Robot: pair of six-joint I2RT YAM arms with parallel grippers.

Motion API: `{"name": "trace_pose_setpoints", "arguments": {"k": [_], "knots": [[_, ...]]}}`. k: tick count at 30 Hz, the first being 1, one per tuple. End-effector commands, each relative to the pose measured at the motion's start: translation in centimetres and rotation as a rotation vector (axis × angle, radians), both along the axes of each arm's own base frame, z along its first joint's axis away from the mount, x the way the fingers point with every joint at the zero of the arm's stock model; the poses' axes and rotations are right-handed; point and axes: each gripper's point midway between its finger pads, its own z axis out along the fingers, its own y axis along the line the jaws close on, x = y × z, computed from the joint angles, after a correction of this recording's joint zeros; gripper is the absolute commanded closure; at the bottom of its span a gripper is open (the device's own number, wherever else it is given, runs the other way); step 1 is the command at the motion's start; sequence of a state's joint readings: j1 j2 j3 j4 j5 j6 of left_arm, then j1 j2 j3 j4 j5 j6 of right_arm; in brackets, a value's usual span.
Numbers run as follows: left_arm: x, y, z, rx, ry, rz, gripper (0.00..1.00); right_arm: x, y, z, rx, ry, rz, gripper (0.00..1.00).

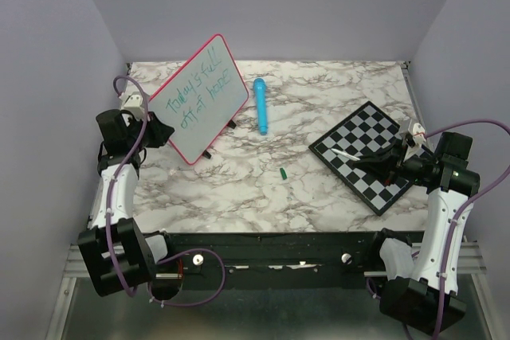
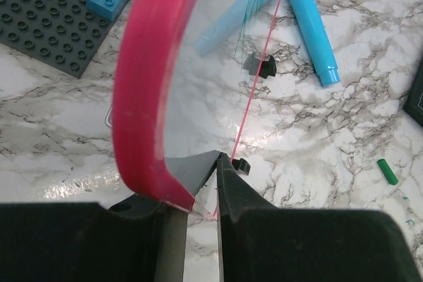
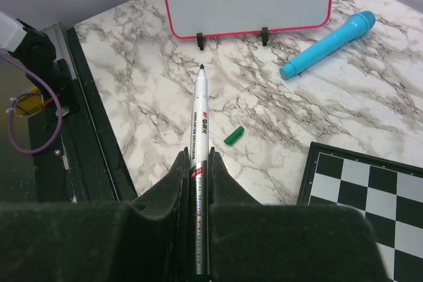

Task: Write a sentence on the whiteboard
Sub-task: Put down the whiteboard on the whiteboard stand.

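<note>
Whiteboard [image 1: 203, 97] corner at left end effector [image 2: 201, 188]

Overhead view looks down on the table [image 1: 319, 189]; both wrist views, close, share the whiteboard [image 3: 244, 8].

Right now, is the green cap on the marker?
No, the cap lies on the table, apart from the bare-tipped marker held in the right gripper.

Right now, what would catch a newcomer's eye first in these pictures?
The whiteboard stands propped at the far left of the marble table, with green writing in two lines on it. At the right, the right gripper is near a chessboard, jaws shut on a marker. A blue stick lies between them.
</note>
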State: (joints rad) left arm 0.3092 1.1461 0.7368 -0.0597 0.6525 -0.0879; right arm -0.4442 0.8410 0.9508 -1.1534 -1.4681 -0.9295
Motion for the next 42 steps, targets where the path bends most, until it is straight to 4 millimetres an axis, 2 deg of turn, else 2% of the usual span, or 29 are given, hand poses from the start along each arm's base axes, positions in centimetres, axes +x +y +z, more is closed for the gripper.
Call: {"name": "trace_pose_setpoints", "arguments": {"k": [1,20,42], "knots": [[1.3,5.9,-1.3,0.163,0.047,0.2,0.75,-1.2,1.3,2.6,0.103,-0.075,0.081,0.99],[2.8,8.0,-1.6,0.113,0.09,0.258,0.75,-1.0,1.2,2.4,0.102,-0.068,0.079,0.99],[4.6,10.2,-3.6,0.051,0.166,0.269,0.71,-0.5,0.9,2.0,0.105,-0.044,0.073,0.99]]}}
